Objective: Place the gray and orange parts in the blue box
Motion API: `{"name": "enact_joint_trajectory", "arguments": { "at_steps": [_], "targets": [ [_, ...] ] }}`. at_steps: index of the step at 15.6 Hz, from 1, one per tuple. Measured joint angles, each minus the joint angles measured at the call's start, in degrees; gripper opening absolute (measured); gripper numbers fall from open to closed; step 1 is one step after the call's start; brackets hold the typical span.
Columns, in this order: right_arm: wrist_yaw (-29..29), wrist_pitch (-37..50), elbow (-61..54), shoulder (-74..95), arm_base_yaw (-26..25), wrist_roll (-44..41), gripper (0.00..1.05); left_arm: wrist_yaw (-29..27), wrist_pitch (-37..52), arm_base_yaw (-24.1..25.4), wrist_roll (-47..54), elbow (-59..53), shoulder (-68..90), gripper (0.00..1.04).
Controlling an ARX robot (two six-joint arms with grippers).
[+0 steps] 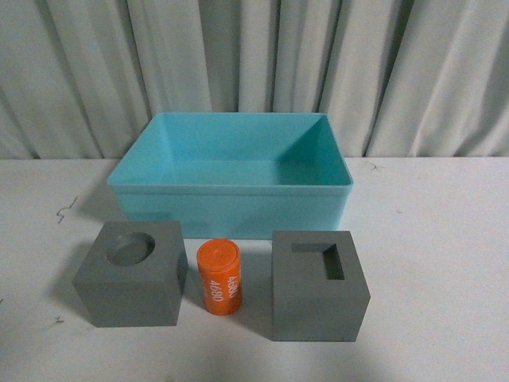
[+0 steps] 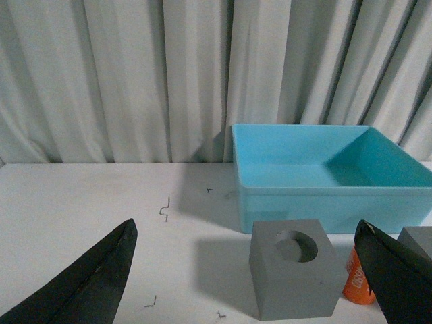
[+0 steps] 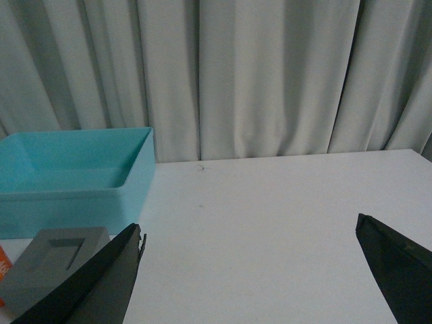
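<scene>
Front view: blue box sits at the back of the tabletop, open top, nothing inside. In a row just in front of it are the round-recess cube on the left, the orange cylinder upright in the middle, and the rectangular-recess cube on the right. The cylinder stands just beside both cubes; I see no contact. No arms in view here.

Left wrist view: your left end effector is spread wide and holds nothing. The round-recess cube lies ahead between the fingers. The cylinder is partly hidden behind one finger.

Right wrist view: your right end effector is also spread wide and empty. The rectangular-recess cube is near one finger and partly covered by it, with the box beyond.

Handling, my guess: the cubes look stiff, matte and not slippery, but wide. Take them on two opposite flat side faces at about mid-height, near full opening. The cylinder looks small, smooth and light, and will likely roll if tipped, so pinch it across the body.
</scene>
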Motion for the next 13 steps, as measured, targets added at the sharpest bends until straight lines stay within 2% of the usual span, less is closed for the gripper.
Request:
{"name": "enact_joint_trajectory", "arguments": {
  "at_steps": [13],
  "targets": [
    [0.0, 0.0, 0.0, 0.0, 0.0, 0.0, 0.98, 0.0, 0.0, 0.0, 0.0, 0.0, 0.0, 0.98]
  ]
}}
